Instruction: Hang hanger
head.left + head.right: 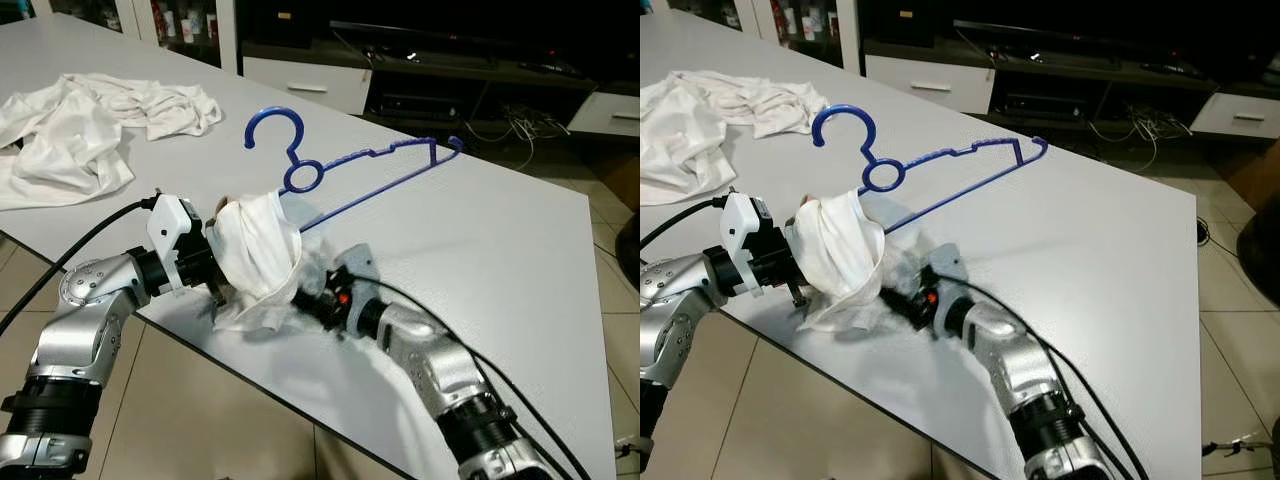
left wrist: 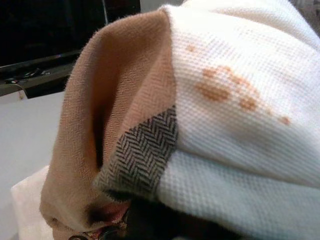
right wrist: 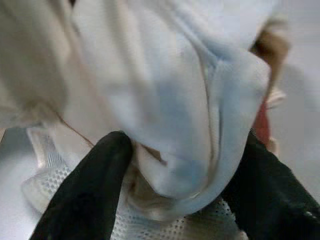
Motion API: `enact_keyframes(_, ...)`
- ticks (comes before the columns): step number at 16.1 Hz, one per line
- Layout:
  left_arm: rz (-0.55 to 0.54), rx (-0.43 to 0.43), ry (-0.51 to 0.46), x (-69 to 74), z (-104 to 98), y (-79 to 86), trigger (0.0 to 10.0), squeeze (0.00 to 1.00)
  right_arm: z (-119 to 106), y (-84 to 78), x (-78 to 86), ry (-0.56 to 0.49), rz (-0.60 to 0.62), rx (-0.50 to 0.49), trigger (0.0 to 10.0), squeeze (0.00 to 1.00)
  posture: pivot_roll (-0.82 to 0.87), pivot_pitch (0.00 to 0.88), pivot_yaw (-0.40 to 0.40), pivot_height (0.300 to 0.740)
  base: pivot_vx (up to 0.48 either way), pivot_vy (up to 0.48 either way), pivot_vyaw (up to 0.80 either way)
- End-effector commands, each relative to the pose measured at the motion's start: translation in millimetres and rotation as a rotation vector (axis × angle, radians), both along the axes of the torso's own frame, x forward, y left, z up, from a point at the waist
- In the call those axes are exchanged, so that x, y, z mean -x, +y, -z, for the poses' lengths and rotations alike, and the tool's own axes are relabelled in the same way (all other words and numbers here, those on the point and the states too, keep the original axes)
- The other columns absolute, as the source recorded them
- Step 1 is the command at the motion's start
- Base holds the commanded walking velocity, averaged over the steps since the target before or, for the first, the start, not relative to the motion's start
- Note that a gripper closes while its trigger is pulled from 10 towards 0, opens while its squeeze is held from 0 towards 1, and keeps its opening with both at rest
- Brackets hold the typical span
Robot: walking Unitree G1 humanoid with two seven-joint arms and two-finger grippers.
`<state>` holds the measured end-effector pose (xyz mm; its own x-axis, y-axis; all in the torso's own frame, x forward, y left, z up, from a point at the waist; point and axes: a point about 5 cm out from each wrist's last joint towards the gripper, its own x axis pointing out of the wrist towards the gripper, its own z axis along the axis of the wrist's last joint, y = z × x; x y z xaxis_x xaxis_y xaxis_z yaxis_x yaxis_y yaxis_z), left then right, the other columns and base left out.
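Both arms are busy at the near edge of the grey tabletop [image 1: 480, 230], and the job looks to be in its early stage. The blue hanger [image 1: 345, 165] is held up above the tabletop, hook pointing away from the robot, with one end of it buried in a bunched white garment [image 1: 260, 255]. No rail or rod to hang it from can be seen, so the hanging itself is judged not yet begun; the cloth appears only half gathered onto the hanger.

From the head views, the left end effector [image 1: 215, 270] sits at the garment's left side and the right end effector [image 1: 320, 300] pushes in from the right, but cloth hides their tips, so the grip cannot be read there. The right wrist view fills that gap: two black fingers [image 3: 87, 187] stand moderately apart with a fold of white fabric between them. The left wrist view shows tan and herringbone lining and orange stains on the knit, yet whether the left fingers are closed cannot be told. A second white cloth [image 1: 70, 130] lies well apart.
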<state>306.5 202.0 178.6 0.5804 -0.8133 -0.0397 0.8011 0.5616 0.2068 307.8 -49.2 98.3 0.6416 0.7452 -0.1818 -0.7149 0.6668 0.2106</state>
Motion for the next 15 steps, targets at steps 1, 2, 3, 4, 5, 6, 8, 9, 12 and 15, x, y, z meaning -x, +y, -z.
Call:
enact_keyframes(1,0.020,0.002,-0.032,1.1,-6.3,-4.8,0.0,0.00,-2.9,-4.9,-2.9,-0.012,0.020,-0.014,0.0,0.00,0.06,0.054,-0.080,0.740,0.000,0.000,0.00)
enact_keyframes(2,0.019,0.003,-0.031,1.1,-5.9,-5.2,0.0,0.00,-5.0,-4.3,-0.2,-0.038,-0.008,-0.012,0.0,0.00,0.05,0.054,-0.081,0.740,0.000,0.000,0.00)
enact_keyframes(3,0.019,0.004,-0.032,0.8,-6.0,-5.5,0.0,0.00,-5.2,-1.9,3.8,-0.037,-0.041,-0.031,0.0,0.00,0.05,0.054,-0.081,0.740,0.000,0.000,0.00)
enact_keyframes(4,0.019,0.005,-0.033,0.3,-6.2,-5.7,0.0,0.00,-5.6,-0.2,6.5,-0.048,-0.056,-0.029,0.0,0.00,0.05,0.054,-0.081,0.740,0.000,0.000,0.00)
enact_keyframes(5,0.019,0.005,-0.034,-0.2,-6.4,-5.9,0.0,0.00,-5.8,1.0,8.0,-0.056,-0.063,-0.029,0.0,0.00,0.05,0.054,-0.081,0.740,0.000,0.000,0.00)
enact_keyframes(6,0.021,0.007,-0.035,-0.9,-6.9,-6.6,0.0,0.00,-6.9,2.5,8.7,-0.059,-0.059,-0.038,0.0,0.00,0.04,0.053,-0.078,0.740,0.000,0.000,0.00)
enact_keyframes(8,0.024,0.007,-0.036,-1.3,-6.9,-7.6,0.0,0.00,-7.0,3.1,8.9,-0.057,-0.056,-0.049,0.0,0.00,0.04,0.054,-0.078,0.740,0.000,0.000,0.00)
enact_keyframes(9,0.025,0.007,-0.036,-1.3,-7.0,-7.6,0.0,0.00,-7.0,3.2,9.1,-0.058,-0.057,-0.050,0.0,0.00,0.04,0.054,-0.078,0.740,0.000,0.000,0.00)
enact_keyframes(12,0.023,0.007,-0.038,-1.4,-7.3,-7.5,0.0,0.00,-6.4,3.8,11.2,-0.049,-0.055,-0.061,0.0,0.00,0.05,0.055,-0.078,0.740,0.000,0.000,0.00)
enact_keyframes(15,0.016,0.005,-0.040,-1.2,-7.4,-6.4,0.0,0.00,-4.8,3.0,9.9,-0.039,-0.037,-0.058,0.0,0.00,0.05,0.055,-0.079,0.740,0.000,0.000,0.00)
